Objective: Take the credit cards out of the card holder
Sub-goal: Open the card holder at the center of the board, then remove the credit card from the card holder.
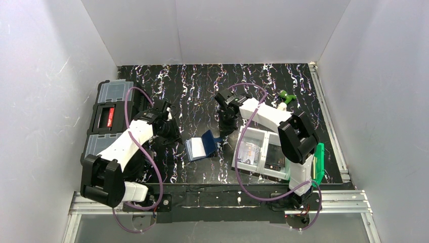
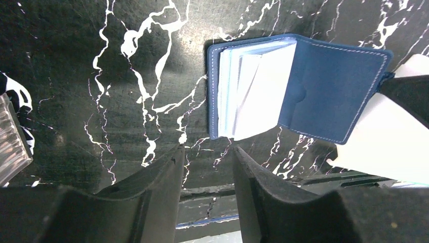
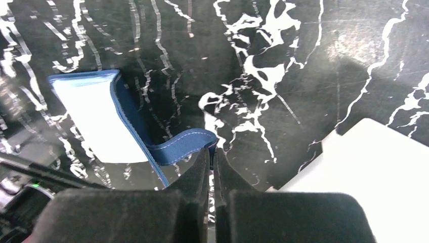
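By the surface's near edge, right of centre, a white tray [image 1: 253, 133] holds a pale card-like item [image 1: 248, 152] in one compartment and something dark [image 1: 275, 156] beside it. The card holder [image 2: 329, 91] lies open mid-surface. The right end effector [image 3: 211, 152] pinches its snap tab [image 3: 184, 144], and the left end effector [image 2: 207, 169] hovers part-open and empty. Emptying the sleeves [image 2: 248, 96] looks not yet done.

White wall panels [image 1: 40, 76] are boxing in the table [image 1: 202, 86] on three sides, bouncing soft even light. Black white-veined tabletop is taking some glare. Aluminium rails [image 1: 344, 197] are running along the near and right edges; a black parts case [image 1: 109, 119] is sitting at the left wall.
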You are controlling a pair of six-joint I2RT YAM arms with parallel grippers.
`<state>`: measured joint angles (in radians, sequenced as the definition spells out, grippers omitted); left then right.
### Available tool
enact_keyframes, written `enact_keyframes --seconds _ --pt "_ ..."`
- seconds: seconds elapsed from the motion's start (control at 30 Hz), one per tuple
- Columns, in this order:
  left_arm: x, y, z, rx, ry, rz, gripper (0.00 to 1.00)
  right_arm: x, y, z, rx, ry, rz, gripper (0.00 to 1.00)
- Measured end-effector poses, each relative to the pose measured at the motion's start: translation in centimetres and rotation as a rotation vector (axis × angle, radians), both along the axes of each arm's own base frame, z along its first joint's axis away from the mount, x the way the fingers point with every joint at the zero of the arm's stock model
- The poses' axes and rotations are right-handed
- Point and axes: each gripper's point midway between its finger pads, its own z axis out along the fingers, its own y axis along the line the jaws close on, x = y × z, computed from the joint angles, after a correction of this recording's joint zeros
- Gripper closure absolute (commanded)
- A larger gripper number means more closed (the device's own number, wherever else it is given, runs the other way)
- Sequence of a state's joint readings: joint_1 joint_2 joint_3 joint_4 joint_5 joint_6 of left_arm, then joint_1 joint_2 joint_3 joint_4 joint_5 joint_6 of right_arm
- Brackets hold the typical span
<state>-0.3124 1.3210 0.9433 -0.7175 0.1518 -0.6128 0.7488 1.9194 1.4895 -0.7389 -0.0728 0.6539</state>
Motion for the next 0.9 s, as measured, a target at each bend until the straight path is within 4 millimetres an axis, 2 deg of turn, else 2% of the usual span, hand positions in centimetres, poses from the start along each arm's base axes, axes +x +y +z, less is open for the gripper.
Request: enact_keyframes --seconds 0.13,0.33,0.63,0.9 --pt "-0.2 -0.5 -1.1 0.005 0.03 -0.011 0.65 0.0 -0.6 -1.8 -0.062 0.017 0.012 0.99" --pt "-0.5 -1.9 -2.6 0.016 0.07 -0.048 0.67 0.5 -0.4 -4.2 -0.114 0.043 0.024 0.99" --pt "-0.4 -2.9 -5.0 0.034 0.127 -0.061 0.7 0.4 -0.3 -4.3 -0.119 0.046 0.025 0.99" --pt "0.7 -4.5 -5.5 0.035 0.132 -0.09 0.71 0.3 -0.1 -4.3 -0.118 0.041 0.032 0.99"
